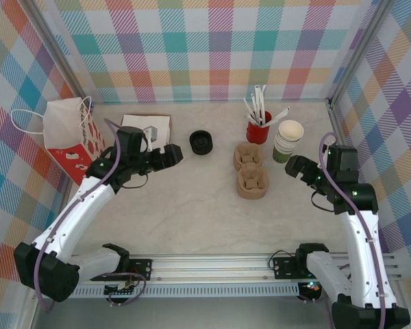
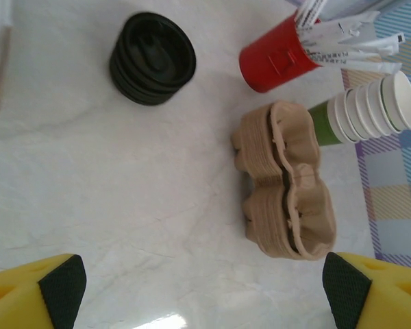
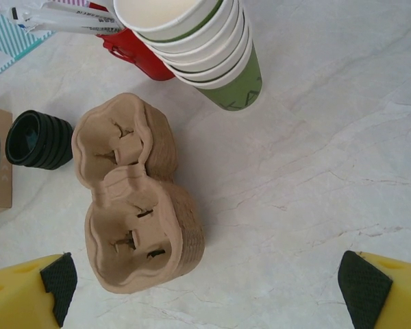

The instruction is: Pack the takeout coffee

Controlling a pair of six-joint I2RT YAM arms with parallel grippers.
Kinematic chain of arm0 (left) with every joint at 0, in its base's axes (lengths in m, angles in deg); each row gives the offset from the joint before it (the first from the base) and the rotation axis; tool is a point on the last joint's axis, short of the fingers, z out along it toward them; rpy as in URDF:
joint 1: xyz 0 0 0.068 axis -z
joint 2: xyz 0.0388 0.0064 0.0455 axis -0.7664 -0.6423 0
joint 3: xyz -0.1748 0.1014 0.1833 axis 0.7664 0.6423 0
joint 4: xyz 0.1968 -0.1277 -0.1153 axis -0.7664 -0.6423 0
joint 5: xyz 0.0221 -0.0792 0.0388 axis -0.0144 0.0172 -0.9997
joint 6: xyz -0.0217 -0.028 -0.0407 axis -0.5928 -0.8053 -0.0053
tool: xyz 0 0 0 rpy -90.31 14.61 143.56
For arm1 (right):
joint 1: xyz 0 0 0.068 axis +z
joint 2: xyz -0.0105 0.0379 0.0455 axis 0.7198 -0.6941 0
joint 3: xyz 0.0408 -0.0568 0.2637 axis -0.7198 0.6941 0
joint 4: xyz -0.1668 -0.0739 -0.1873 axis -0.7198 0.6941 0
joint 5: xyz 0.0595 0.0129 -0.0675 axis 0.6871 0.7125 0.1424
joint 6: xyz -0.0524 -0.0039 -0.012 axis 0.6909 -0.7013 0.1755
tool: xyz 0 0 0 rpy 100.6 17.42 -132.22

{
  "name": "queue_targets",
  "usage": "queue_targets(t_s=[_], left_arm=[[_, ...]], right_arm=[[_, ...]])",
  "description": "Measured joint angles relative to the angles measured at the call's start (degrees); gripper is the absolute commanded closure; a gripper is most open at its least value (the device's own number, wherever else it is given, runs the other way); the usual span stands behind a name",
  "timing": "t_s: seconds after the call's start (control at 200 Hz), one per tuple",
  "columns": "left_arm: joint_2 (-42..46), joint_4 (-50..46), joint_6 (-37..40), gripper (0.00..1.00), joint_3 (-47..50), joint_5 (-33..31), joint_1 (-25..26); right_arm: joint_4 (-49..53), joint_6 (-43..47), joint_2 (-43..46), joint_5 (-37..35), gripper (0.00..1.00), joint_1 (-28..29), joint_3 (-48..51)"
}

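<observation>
At the far left of the surface (image 1: 192, 219) stands a white and red paper bag (image 1: 68, 133) with cord handles, and just right of it lies a flat white box (image 1: 151, 125). The left tool (image 1: 172, 153) hangs near this box, its 2 fingers spread wide with nothing between them; from the left wrist the tool (image 2: 204, 284) is over bare surface. To its right sits a stack of black lids (image 1: 201, 142), apart from all other things. Further right lies a stack of brown pulp carriers (image 1: 250, 171), each with 2 holes. Behind it stands a red cup (image 1: 258, 130) with white straws, and just beside that a stack of olive-green cups (image 1: 288, 140) with cream rims, no lids on them. The right tool (image 1: 294, 165) is near these cups, its fingers also spread wide and holding nothing.
</observation>
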Motion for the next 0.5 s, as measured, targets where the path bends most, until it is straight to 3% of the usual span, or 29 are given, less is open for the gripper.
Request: queue_targets(t_s=[0.185, 0.5], left_arm=[[-0.7, 1.9, -3.3, 0.08, 0.9, 0.9, 1.9], [-0.7, 2.8, -4.4, 0.07, 4.2, 0.6, 2.4]], right_arm=[[-1.6, -0.1, -8.4, 4.7, 0.15, -4.6, -4.3], [-5.7, -1.1, -30.6, 8.9, 0.35, -9.8, -21.5]])
